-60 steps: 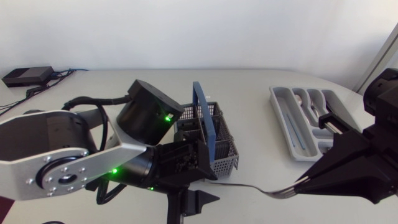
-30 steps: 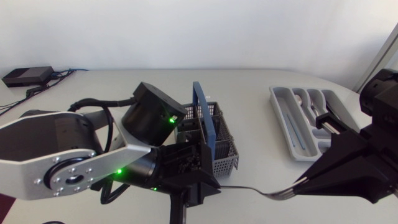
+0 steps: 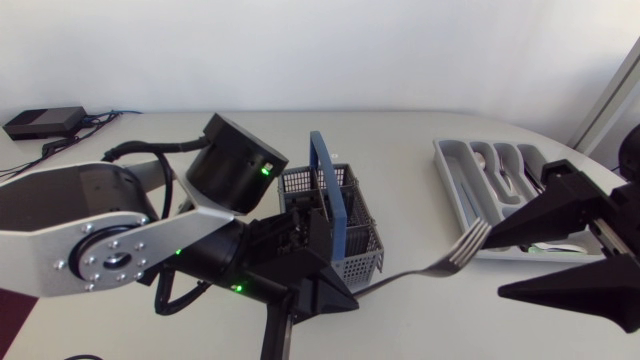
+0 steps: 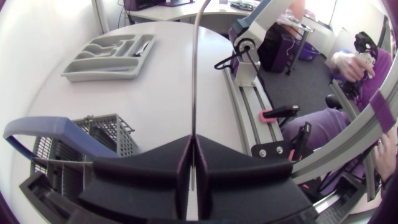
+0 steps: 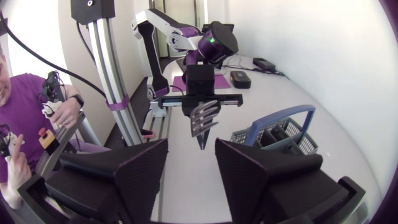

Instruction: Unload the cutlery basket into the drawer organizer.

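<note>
A silver fork (image 3: 440, 262) hangs above the table in front of the basket, tines up and to the right. My left gripper (image 3: 338, 296) is shut on the end of its handle. In the left wrist view the handle (image 4: 195, 93) runs straight out from between the closed fingers (image 4: 177, 177). My right gripper (image 3: 497, 268) stands open just right of the tines and touches nothing. In the right wrist view the fork tines (image 5: 203, 116) float ahead of the parted right gripper (image 5: 191, 163). The grey mesh cutlery basket (image 3: 362, 264) with a blue handle is mid-table. The grey drawer organizer (image 3: 450, 186) lies at the right.
A black box (image 3: 44, 122) with cables sits at the table's back left corner. The organizer (image 4: 109, 57) holds some cutlery in its slots. Bare tabletop lies between basket and organizer.
The left gripper closed on the fork's handle. The right gripper opened, let go of the tine end and drew back to the right. The fork's head now points higher.
</note>
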